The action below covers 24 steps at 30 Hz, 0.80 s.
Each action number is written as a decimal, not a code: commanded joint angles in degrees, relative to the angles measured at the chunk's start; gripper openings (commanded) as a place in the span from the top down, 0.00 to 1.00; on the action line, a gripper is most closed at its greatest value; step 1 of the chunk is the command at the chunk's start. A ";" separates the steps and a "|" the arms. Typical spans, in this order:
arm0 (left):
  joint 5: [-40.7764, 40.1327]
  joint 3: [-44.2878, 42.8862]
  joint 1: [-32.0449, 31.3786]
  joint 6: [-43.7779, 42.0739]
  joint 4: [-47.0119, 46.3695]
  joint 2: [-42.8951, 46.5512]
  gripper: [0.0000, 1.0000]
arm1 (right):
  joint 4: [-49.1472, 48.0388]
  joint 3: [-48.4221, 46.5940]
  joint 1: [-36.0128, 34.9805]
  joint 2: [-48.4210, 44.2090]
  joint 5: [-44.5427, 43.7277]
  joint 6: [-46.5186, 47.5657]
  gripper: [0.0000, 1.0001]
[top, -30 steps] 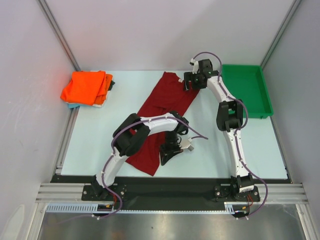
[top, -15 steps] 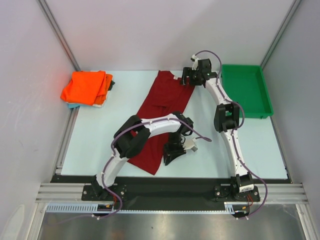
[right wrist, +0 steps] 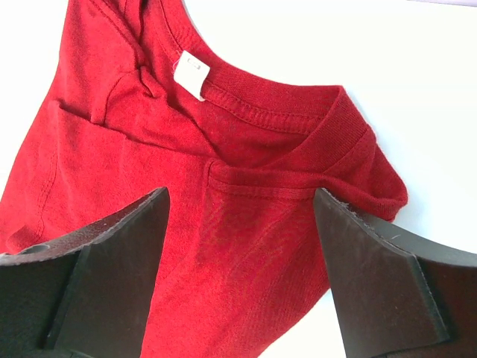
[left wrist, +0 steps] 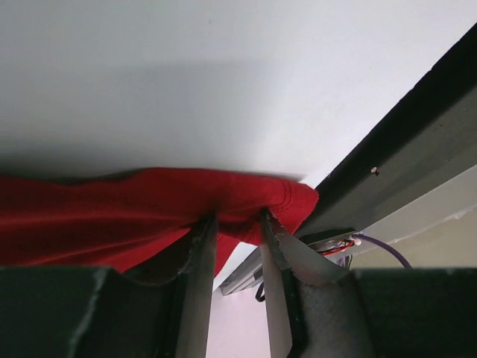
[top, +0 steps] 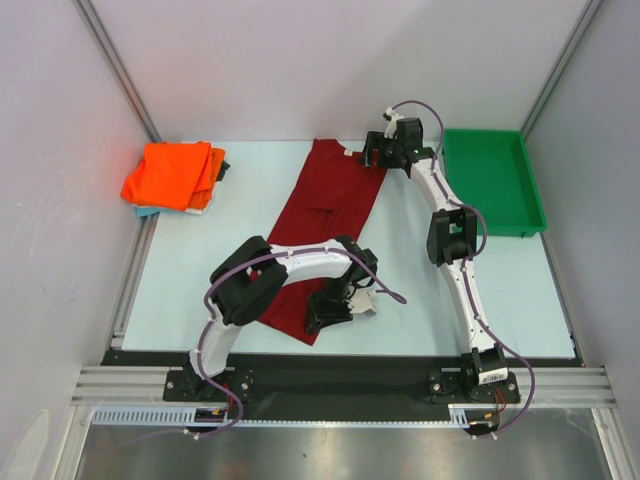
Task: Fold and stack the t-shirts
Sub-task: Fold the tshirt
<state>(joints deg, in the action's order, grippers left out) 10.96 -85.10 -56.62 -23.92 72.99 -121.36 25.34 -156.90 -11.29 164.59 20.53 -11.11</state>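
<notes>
A maroon t-shirt (top: 325,200) lies stretched out on the pale table, collar at the far end and hem near the front edge. My left gripper (top: 322,318) is low at the near hem. In the left wrist view (left wrist: 235,224) its jaws are parting at a fold of the maroon cloth (left wrist: 112,209). My right gripper (top: 372,155) hovers at the shirt's far right corner. In the right wrist view (right wrist: 242,201) it is wide open above the collar and white label (right wrist: 246,246), holding nothing. An orange t-shirt (top: 170,172) lies folded at the far left, with a teal edge (top: 147,210) under it.
A green plastic tray (top: 497,132) stands at the far right, beside the right arm. A dark item (top: 221,165) pokes out beside the orange shirt. The table's metal front rail (left wrist: 387,171) runs just past the left gripper. Grey walls close in both sides.
My left gripper has moved slightly left at the maroon hem. My right gripper has shifted slightly back and left over the collar.
</notes>
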 commanded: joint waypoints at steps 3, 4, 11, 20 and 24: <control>-3.05 -2.43 -1.03 0.28 -0.04 2.62 0.55 | 1.90 -0.07 1.09 0.73 -0.50 1.71 0.16; -3.49 -3.48 -1.21 0.11 0.13 2.79 0.40 | 2.34 0.01 1.09 0.55 -0.41 1.80 0.16; -4.72 -3.76 -2.70 -0.16 1.01 4.37 0.41 | 3.22 0.98 1.01 -1.38 0.03 2.76 0.17; 1.59 -1.73 -3.76 -0.07 1.45 4.21 0.42 | 4.37 2.04 1.09 -2.17 0.03 4.00 0.16; 4.76 -4.19 -4.11 0.10 1.28 -1.40 0.45 | 4.89 2.04 1.01 -1.38 -0.49 4.00 0.16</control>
<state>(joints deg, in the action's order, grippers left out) 11.35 -87.15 -60.16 -23.94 74.11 -119.31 25.47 -156.14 -11.03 164.35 22.06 -7.92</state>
